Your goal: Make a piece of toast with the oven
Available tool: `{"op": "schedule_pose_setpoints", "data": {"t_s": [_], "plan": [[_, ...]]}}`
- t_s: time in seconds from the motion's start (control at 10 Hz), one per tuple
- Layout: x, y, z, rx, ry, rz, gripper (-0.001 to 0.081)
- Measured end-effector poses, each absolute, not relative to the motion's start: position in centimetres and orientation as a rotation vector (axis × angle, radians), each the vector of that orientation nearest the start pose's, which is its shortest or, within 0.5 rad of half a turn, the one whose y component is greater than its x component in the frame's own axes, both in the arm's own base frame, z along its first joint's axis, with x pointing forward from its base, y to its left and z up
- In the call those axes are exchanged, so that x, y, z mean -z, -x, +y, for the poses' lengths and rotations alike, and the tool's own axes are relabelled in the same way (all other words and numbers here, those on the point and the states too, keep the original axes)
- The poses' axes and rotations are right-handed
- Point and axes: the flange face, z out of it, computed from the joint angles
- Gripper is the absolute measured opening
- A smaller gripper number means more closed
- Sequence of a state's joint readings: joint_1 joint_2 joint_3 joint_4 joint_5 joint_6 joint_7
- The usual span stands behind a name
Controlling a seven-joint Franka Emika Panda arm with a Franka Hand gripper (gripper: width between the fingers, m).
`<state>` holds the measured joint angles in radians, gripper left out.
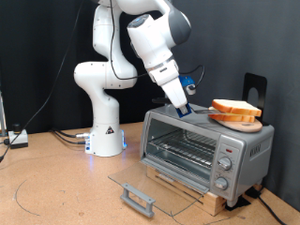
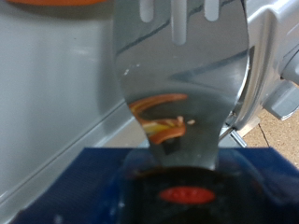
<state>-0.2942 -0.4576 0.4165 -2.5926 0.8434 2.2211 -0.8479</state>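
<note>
The silver oven (image 1: 211,150) stands on a wooden board, its glass door (image 1: 141,187) folded down flat with the grey bar handle (image 1: 138,198) at the front. The wire rack (image 1: 183,148) inside looks empty. The piece of toast (image 1: 234,107) lies on the oven's roof at the exterior view's right, on a flatter orange-brown piece (image 1: 242,120). My gripper (image 1: 187,97) hangs over the roof just left of the toast, shut on a black-handled metal spatula (image 1: 199,110). In the wrist view the slotted spatula blade (image 2: 182,75) points over the oven roof (image 2: 56,112).
Round knobs (image 1: 225,165) sit on the oven's right panel. A black object (image 1: 255,89) stands behind the oven. The robot base (image 1: 105,131) and cables (image 1: 66,136) are at the exterior view's left. An orange edge (image 2: 56,3) shows at the border of the wrist view.
</note>
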Motion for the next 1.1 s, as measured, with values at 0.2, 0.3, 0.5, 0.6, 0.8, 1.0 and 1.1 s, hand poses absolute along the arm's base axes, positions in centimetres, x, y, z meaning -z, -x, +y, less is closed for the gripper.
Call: {"op": "schedule_pose_setpoints", "data": {"t_s": [0.2,0.3,0.5,0.6,0.8,1.0,1.1], "plan": [[-40.6,-40.1,7.4,0.359,2.622,-0.588,0.0396],[-40.4,-40.0,7.7,0.352,2.624,-0.595,0.0396],[-40.1,-39.6,8.5,0.335,2.626,-0.622,0.0396],[-40.0,-39.3,9.1,0.326,2.625,-0.643,0.0396],[-40.1,-38.4,10.3,0.325,2.623,-0.683,0.0396],[-40.1,-37.4,11.4,0.327,2.621,-0.71,0.0396],[-40.1,-37.1,11.9,0.336,2.62,-0.711,0.0396]]}}
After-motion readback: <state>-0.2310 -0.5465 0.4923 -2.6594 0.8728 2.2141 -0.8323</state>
